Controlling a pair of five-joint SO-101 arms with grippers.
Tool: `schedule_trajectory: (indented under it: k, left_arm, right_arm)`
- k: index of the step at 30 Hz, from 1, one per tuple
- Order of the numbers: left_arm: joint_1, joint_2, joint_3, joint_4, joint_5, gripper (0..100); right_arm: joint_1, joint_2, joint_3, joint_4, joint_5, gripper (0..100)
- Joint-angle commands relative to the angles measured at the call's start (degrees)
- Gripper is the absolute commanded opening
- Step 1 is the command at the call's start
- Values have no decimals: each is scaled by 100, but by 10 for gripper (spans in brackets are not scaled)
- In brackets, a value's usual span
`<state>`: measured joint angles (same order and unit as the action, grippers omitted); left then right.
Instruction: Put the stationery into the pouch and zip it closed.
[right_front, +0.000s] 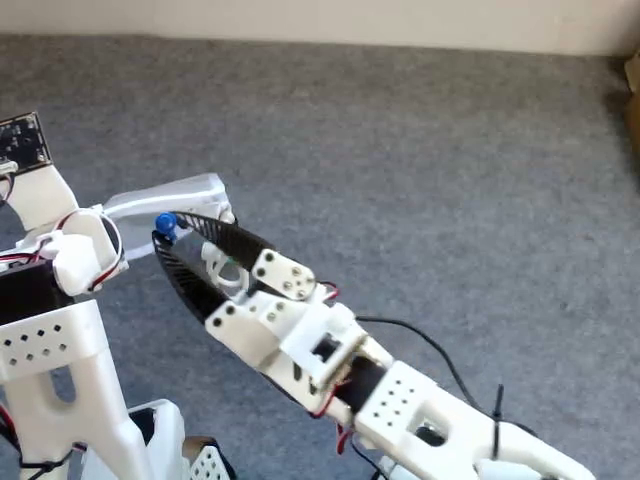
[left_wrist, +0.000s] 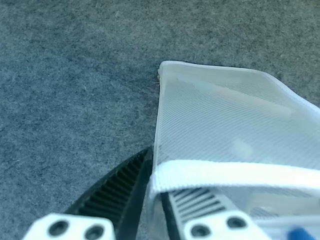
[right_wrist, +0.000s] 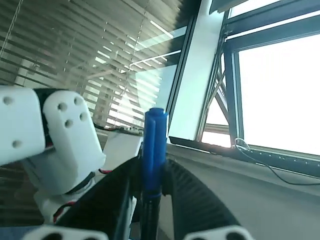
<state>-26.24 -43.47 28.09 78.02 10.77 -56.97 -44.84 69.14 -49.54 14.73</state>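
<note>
Pinches white mesh pouch (left_wrist: 225, 120) by its rim with left gripper (left_wrist: 156, 172), jaws closed, over grey table (right_front: 450, 150). Clamps blue pen (right_wrist: 154, 135) tight in right gripper (right_wrist: 152, 172), pen end just beside pouch mouth.

High camera looks down; left wrist hangs close over their shared pouch (left_wrist: 225, 115) — right wrist faces upward.
</note>
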Motion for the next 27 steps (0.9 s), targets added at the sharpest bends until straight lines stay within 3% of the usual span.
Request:
schedule_trajectory:
  k: [1, 9, 15, 24, 27]
  left_arm:
    - [101, -31, -13, -123, 62, 8]
    - [101, -31, -13, -123, 62, 8]
    - [101, -31, -13, -123, 62, 8]
    - [101, -31, -13, -123, 62, 8]
    - [101, -31, -4, -123, 62, 8]
  right_arm:
    - [-31, 585, -101, -673, -18, 5]
    - [-31, 1815, -101, -1525, 35, 5]
    - [-57, 2149, -84, -1525, 1081, 5]
    - [-66, 2193, -40, -1499, 1108, 8]
    - [-75, 2193, -40, -1499, 1108, 63]
